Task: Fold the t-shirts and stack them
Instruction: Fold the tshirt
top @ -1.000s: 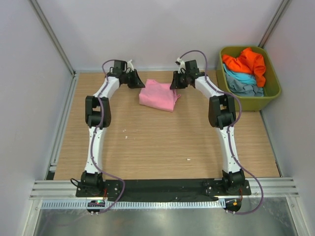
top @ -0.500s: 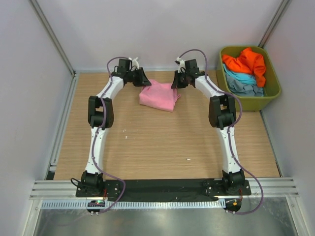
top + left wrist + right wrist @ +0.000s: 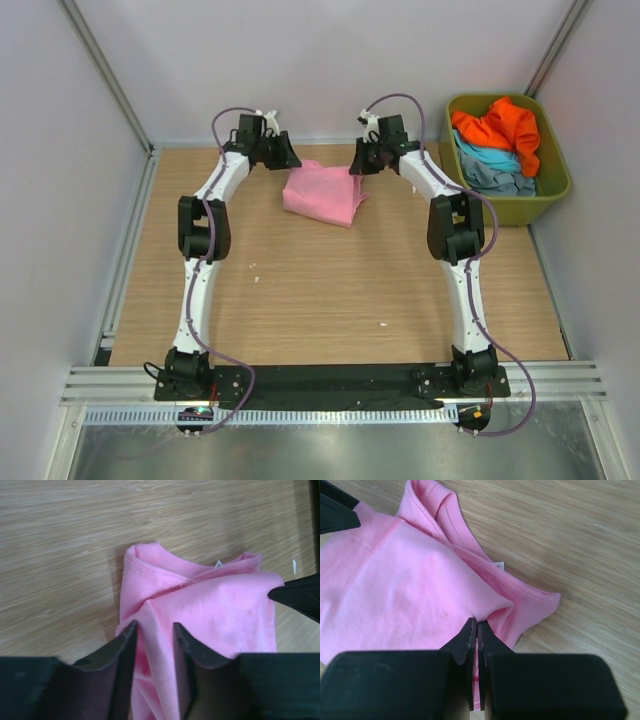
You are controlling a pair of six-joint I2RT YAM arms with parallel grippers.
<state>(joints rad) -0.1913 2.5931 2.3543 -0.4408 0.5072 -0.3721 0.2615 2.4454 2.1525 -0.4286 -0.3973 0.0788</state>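
Pink t-shirt (image 3: 322, 194), partly folded, lies far-centre on the table (image 3: 300, 290), with the left gripper (image 3: 283, 155) and right gripper (image 3: 362, 165) at its far corners; other tees (image 3: 495, 140) fill the green tub (image 3: 556, 185). Left wrist: jaws apart, astride a fabric ridge. Right wrist: jaws clamped on a fold. Advise the left pinch matching layers before lifting. Surface is wood-grain, with pale walls on three sides.

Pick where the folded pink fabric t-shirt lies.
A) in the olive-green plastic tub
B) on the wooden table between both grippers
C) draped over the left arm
B: the folded pink fabric t-shirt rests on the wooden table, flanked by the left gripper and right gripper.
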